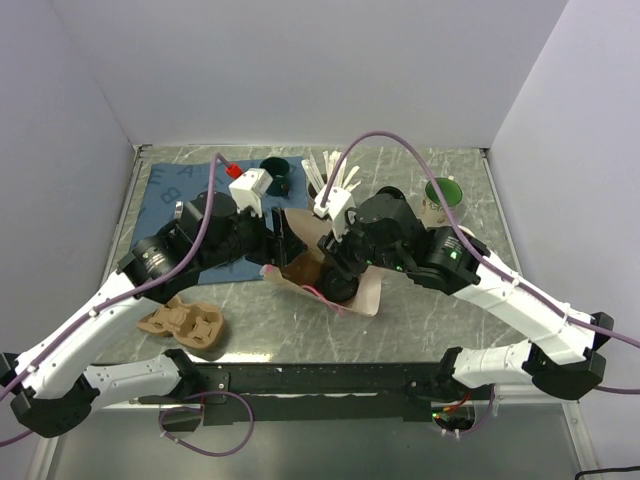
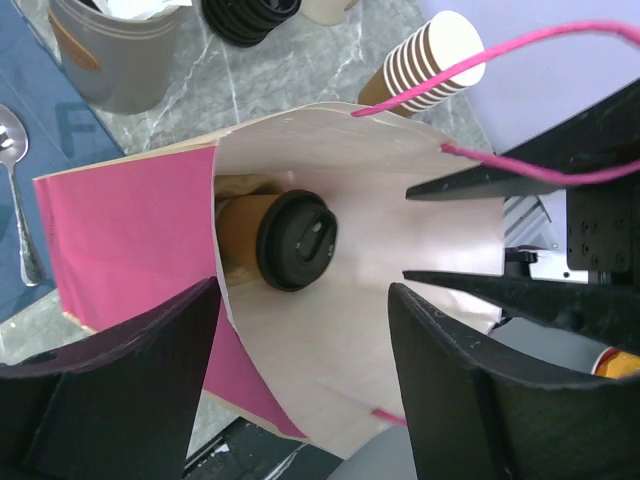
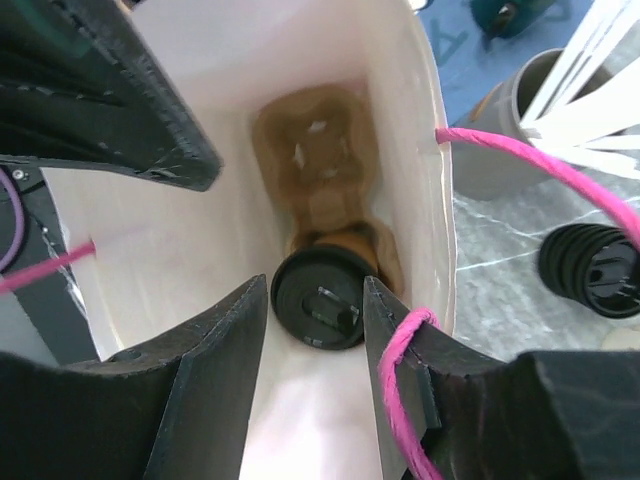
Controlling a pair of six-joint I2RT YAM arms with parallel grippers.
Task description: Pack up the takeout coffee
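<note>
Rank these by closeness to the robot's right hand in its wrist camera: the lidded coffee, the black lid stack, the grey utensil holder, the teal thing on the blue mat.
1. Lidded coffee: inside the bag, just ahead of the right hand.
2. Black lid stack and grey utensil holder: outside, rightward; too close to call.
3. Teal thing: top edge, farthest.

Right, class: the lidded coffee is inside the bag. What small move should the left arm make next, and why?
Probably close the left gripper on the rim of the bag, to hold the bag. Its jaws stand open, clear of the takeout coffee, which already sits in the carrier inside.
</note>
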